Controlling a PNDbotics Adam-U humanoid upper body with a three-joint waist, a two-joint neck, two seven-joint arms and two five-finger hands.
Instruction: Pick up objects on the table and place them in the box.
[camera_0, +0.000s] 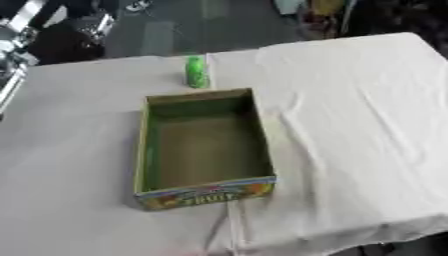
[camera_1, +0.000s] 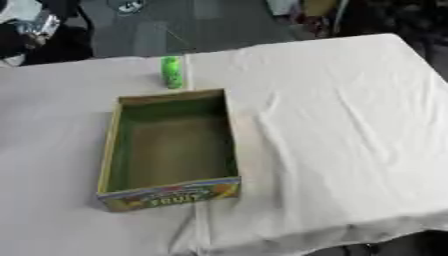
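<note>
In our left eye view an open cardboard box (camera_0: 206, 147) sits on the white tablecloth (camera_0: 359, 125); a green bottle (camera_0: 197, 71) stands upright just beyond its far wall. Our right eye view shows the same; only our left hand appears, so we cannot tell the right hand's fingers.

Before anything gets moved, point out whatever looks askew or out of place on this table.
Nothing is spilled or damaged. The box lies slightly askew and empty. The green bottle stands upright just beyond its far wall. The white tablecloth is wrinkled to the box's right. Only the left hand shows.
</note>
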